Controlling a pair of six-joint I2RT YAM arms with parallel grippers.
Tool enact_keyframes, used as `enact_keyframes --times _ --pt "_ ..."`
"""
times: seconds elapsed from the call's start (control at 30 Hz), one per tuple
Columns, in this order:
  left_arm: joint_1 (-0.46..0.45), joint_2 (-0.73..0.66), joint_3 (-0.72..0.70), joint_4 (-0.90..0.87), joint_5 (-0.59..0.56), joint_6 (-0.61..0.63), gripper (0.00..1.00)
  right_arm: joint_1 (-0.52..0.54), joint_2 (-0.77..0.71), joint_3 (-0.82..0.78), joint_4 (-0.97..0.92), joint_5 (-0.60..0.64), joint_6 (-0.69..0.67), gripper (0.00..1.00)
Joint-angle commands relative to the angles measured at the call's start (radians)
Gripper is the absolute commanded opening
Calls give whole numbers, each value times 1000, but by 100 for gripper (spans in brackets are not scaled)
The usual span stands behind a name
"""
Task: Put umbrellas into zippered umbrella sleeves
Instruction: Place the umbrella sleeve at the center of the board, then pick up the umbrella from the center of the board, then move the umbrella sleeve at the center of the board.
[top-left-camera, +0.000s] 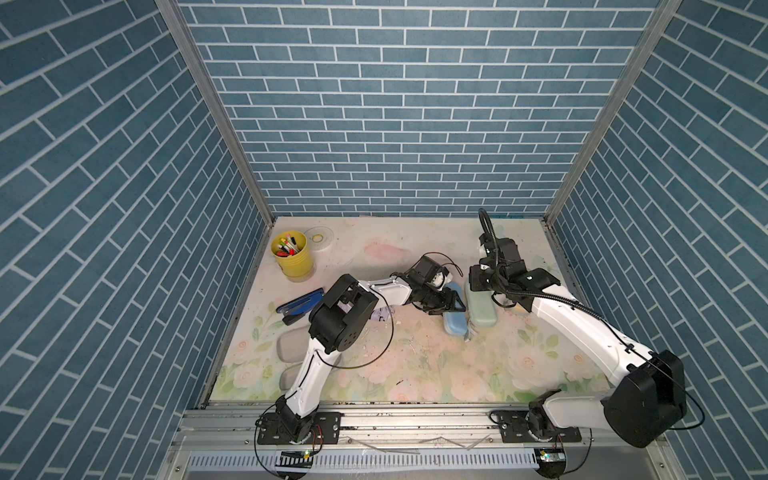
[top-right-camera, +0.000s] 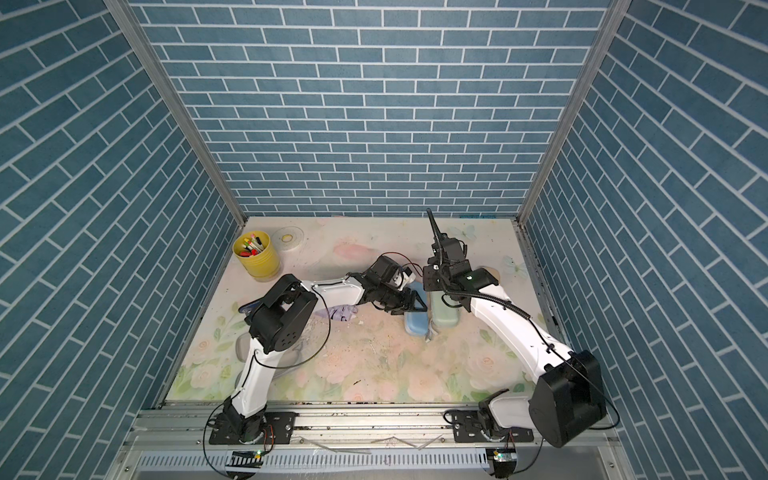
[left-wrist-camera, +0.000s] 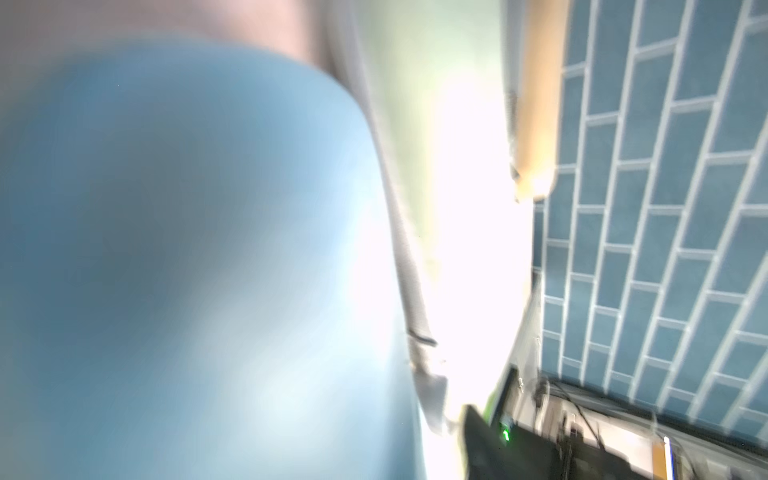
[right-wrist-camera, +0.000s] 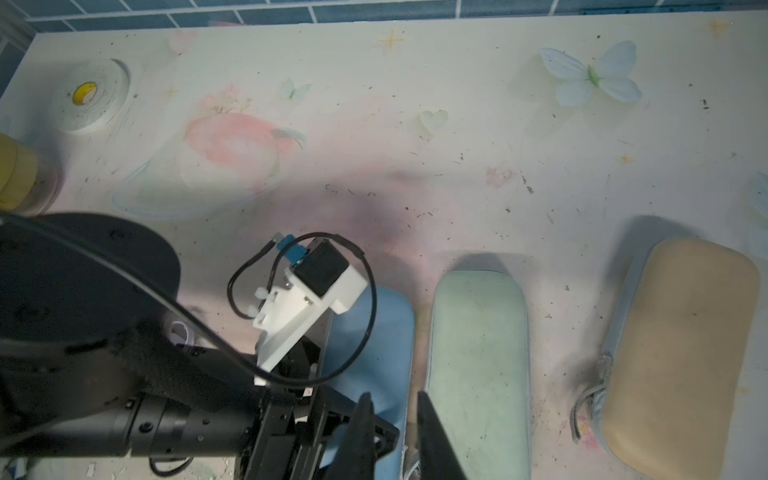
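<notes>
Three sleeves lie shut side by side at mid-right: blue (top-left-camera: 455, 326) (right-wrist-camera: 382, 332), mint (top-left-camera: 484, 313) (right-wrist-camera: 478, 353) and beige (right-wrist-camera: 681, 353). My left gripper (top-left-camera: 455, 303) hovers over the blue sleeve with its fingers spread and nothing in them; its wrist view is a blur of blue sleeve (left-wrist-camera: 166, 249). My right gripper (right-wrist-camera: 392, 409) points down at the seam between blue and mint, its jaws a little apart and empty. A lilac umbrella (top-left-camera: 384, 313) lies on the mat under the left forearm. A pale grey open sleeve (top-left-camera: 291, 347) lies at the left, partly hidden by the arm.
A dark blue stapler (top-left-camera: 301, 305) lies left of centre. A yellow cup of pens (top-left-camera: 291, 253) and a white tape roll (top-left-camera: 319, 239) stand at the back left. The right arm covers most of the beige sleeve in both top views.
</notes>
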Motion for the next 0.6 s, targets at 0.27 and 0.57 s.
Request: enact_keyframes --times 0.27,0.57 --pt "106 -434 -165 -308 -258 252 99 -4 55 4 57 -125 122 45" --pt "352 -1007 -498 -547 -753 161 99 224 339 144 79 -196 -100 65"
